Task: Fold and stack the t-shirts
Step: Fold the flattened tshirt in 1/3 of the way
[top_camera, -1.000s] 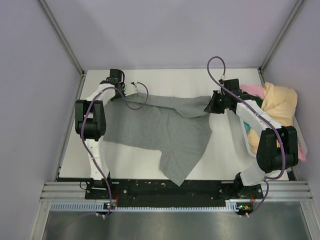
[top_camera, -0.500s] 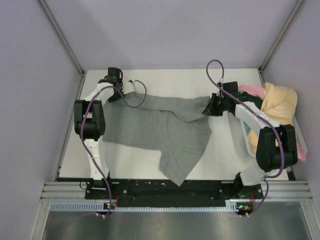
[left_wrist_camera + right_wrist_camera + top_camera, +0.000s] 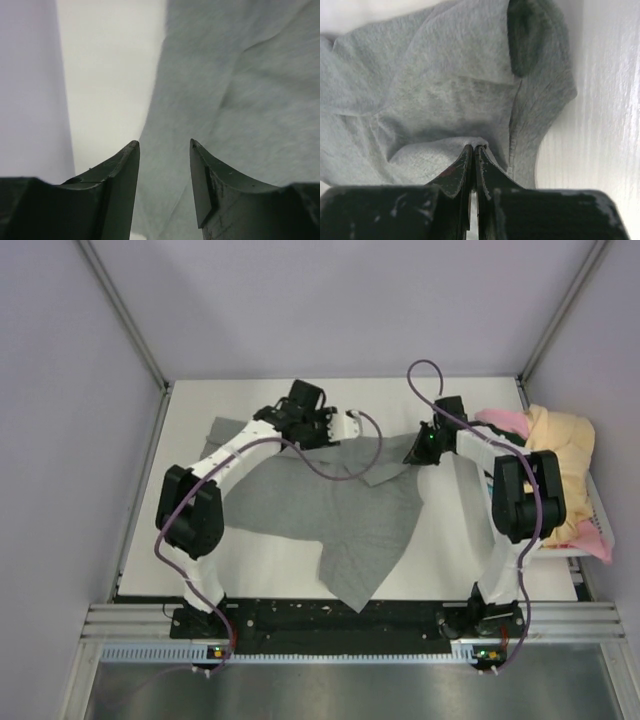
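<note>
The grey t-shirt lies spread across the middle of the table, one part hanging towards the near edge. My right gripper is at its far right corner. In the right wrist view this gripper is shut on a raised fold of the grey t-shirt. My left gripper hovers over the shirt's far edge near the middle. In the left wrist view this gripper is open with nothing between its fingers, and the grey t-shirt is beneath it. More t-shirts are piled at the right: a pale yellow one and a pink one.
The pile sits against the right wall, partly on a white tray. Lilac walls close in the table on the left, back and right. Bare white table shows left of the shirt in the left wrist view.
My left gripper let go of the shirt's far left corner, opened, and swung right to the middle of the far edge. My right gripper kept its hold and shifted slightly left.
</note>
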